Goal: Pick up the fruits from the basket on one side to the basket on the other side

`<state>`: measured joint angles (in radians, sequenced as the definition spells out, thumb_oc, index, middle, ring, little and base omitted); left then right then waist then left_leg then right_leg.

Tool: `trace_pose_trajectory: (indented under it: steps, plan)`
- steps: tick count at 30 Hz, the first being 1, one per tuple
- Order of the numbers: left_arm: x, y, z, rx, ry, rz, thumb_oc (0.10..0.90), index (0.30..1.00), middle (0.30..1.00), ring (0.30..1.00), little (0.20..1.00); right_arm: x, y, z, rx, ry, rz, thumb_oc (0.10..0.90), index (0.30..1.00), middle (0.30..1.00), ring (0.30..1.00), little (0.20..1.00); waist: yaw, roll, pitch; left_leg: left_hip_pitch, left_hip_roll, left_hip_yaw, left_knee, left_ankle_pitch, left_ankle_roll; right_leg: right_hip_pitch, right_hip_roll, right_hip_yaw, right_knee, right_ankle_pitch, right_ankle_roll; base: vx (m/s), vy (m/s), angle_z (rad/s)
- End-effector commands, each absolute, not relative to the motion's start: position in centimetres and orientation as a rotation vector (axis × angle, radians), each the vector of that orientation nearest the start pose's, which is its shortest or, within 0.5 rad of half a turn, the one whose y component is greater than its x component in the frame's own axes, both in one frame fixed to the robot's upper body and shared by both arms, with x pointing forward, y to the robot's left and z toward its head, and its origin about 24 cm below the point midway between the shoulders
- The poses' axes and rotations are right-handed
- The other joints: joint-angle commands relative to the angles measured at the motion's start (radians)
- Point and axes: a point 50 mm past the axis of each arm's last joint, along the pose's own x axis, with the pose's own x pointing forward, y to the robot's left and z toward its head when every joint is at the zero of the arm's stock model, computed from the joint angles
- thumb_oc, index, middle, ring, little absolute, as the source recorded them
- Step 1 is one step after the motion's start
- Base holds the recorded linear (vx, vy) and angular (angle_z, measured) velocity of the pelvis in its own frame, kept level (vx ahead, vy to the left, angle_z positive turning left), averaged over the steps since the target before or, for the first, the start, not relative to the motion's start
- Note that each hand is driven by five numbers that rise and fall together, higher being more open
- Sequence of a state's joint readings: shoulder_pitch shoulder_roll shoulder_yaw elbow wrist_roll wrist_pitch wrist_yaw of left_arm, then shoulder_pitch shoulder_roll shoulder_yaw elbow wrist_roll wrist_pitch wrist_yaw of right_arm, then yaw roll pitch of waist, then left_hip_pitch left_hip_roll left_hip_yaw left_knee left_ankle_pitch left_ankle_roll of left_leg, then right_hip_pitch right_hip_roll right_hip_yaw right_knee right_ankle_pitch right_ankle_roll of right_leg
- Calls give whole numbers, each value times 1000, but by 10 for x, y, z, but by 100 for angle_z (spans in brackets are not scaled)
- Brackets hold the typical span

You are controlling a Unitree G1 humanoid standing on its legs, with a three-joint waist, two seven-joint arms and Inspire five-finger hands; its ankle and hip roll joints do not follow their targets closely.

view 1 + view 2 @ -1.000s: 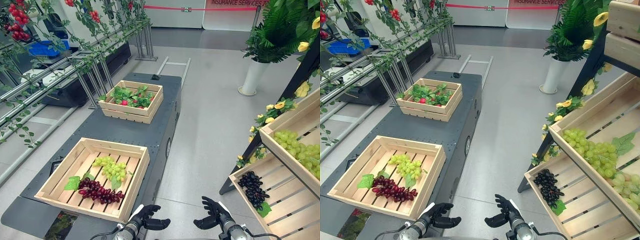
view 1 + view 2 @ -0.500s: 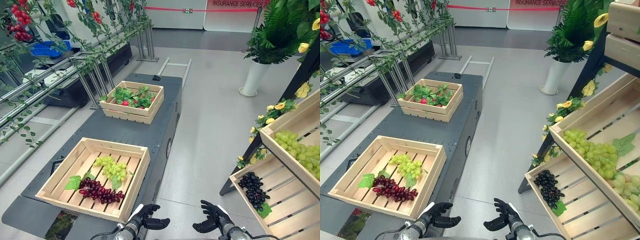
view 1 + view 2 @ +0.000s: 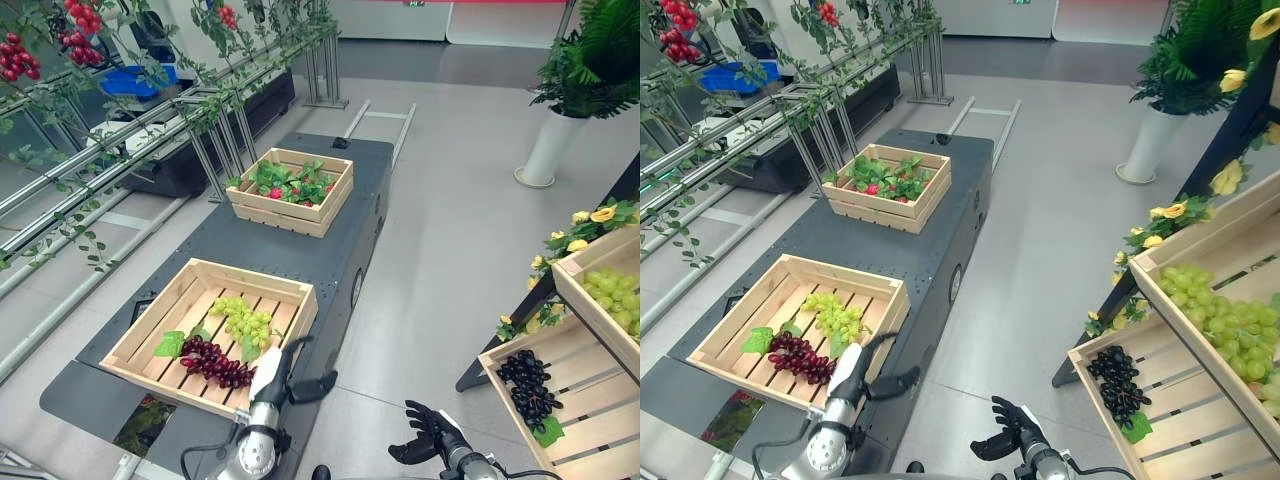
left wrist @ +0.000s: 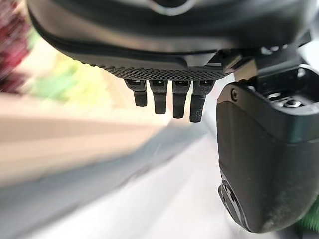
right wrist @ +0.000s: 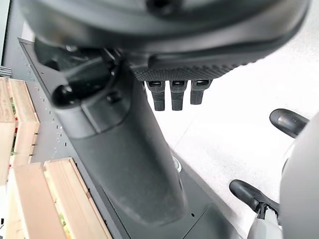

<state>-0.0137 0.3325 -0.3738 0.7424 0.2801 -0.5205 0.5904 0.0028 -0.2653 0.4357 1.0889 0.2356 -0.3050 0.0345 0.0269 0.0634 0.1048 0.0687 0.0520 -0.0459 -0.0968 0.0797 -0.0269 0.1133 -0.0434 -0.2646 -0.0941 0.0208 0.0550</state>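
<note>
Fingers (image 4: 167, 102) of the left hand (image 3: 270, 375) are seen relaxed, empty, beside the near crate (image 3: 150, 330) of grapes (image 3: 243, 322) on the table (image 3: 330, 240). The right hand (image 3: 428, 440), loosely curled, is held empty.

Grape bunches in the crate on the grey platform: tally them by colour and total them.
Green grape bunch: 1
Dark red grape bunch: 1
Total in the near wooden crate: 2

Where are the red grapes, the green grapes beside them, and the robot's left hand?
red grapes (image 3: 215, 363), left eye view, middle of the bunch.
green grapes (image 3: 244, 322), left eye view, middle of the bunch.
left hand (image 3: 268, 372), left eye view, white-covered back.
</note>
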Motion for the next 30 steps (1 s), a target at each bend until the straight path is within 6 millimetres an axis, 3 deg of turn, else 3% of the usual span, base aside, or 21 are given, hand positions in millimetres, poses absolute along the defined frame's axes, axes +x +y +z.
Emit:
trace_pose_trajectory:
  steps: [1,2,7,12,13,21,26,30]
  plan:
    - [255,212,10,674,-311,190,800,900,900,900,900,178,-198,-119,-180,667,138,800,900,900,900,900,16,-45,46,33,-69,12,9,-94,29,39,-39,39,7,-29,-19,63,82,4]
    - [256,226,20,734,-339,217,800,900,900,900,900,176,-204,-118,-188,663,129,800,900,900,900,900,14,-39,46,30,-72,10,9,-92,27,37,-42,38,7,-29,-17,63,68,4]
    - [267,256,38,855,-309,233,800,900,900,900,900,183,-216,-110,-199,636,107,800,900,900,900,900,3,-17,63,9,-74,12,9,-81,25,4,-52,37,40,-39,-18,17,105,5]
    - [279,301,66,933,-244,375,800,900,900,900,900,192,-223,-100,-233,600,136,800,900,900,900,900,-4,12,116,-24,-65,12,15,-53,21,-77,-60,32,169,-98,-35,-3,162,6]
    - [282,312,75,969,-246,427,800,900,900,900,900,196,-225,-97,-254,584,157,800,900,900,900,900,-3,10,151,-55,-61,13,56,-55,17,-105,-64,29,210,-109,-41,-65,103,3]
    - [295,343,104,1103,-223,575,800,900,900,900,900,229,-217,-79,-279,480,218,800,900,900,900,900,29,-11,269,-182,-56,13,171,-58,8,-218,-49,9,336,-159,-65,-69,71,11]
    - [302,361,133,1173,-237,688,800,900,900,900,900,257,-202,-58,-275,374,246,800,900,900,900,900,45,-45,347,-357,-60,47,402,-111,16,-373,-59,3,553,-220,-78,-125,45,12]
    - [305,365,146,1263,-241,702,800,900,900,900,900,265,-206,-50,-280,354,236,800,900,900,900,900,46,-48,377,-456,-65,58,553,-168,31,-436,-84,0,686,-272,-101,-15,100,4]
